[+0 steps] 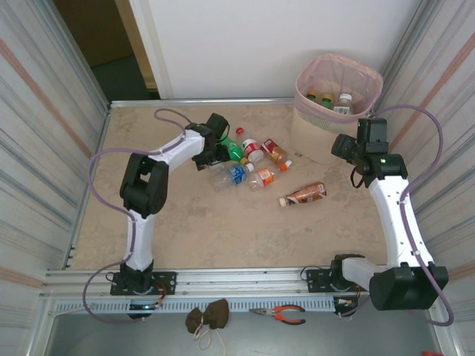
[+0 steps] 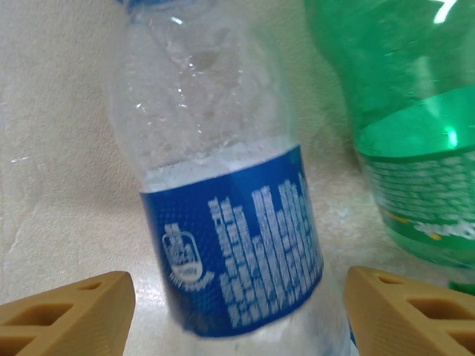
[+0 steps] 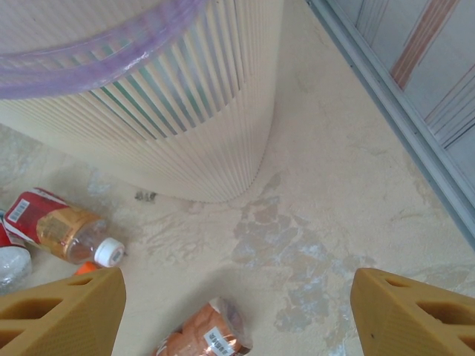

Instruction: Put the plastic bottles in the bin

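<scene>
Up close, our left fingers (image 2: 74,311) stand wide on either side of the clear plastic bottle with the blue label (image 2: 230,252), with a gap showing at each edge. A green plastic bottle (image 2: 408,111) lies just beside it. Our right fingers (image 3: 67,311) are spread wide over the bare marbled table (image 3: 334,222), near the tall pink-rimmed bin (image 3: 185,111) in the far right corner. An open strip runs between it and the metal side rail (image 3: 386,96). A brown plastic bottle (image 1: 304,194) lies apart, with the table's near half open.
</scene>
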Tool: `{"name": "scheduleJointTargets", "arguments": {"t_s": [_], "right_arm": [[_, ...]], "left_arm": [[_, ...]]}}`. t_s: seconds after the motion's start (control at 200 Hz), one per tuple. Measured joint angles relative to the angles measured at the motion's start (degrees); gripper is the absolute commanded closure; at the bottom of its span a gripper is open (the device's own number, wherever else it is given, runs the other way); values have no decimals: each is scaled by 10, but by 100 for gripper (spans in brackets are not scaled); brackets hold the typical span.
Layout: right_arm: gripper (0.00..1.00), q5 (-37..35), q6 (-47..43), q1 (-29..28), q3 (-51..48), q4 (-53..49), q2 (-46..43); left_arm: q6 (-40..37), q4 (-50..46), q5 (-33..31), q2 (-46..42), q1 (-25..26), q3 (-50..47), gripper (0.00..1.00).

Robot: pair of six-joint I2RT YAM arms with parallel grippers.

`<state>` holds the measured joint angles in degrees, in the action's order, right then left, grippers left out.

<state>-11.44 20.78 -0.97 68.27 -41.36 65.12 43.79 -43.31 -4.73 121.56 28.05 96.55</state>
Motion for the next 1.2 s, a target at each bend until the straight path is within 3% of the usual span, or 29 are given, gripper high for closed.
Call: {"name": "scheduleJointTargets", "arguments": {"t_s": [1.202], "right_arm": [[24,13,17,0,-3,9,0]], "left_arm": [[15,17,16,6,-3,-45,41]]}}
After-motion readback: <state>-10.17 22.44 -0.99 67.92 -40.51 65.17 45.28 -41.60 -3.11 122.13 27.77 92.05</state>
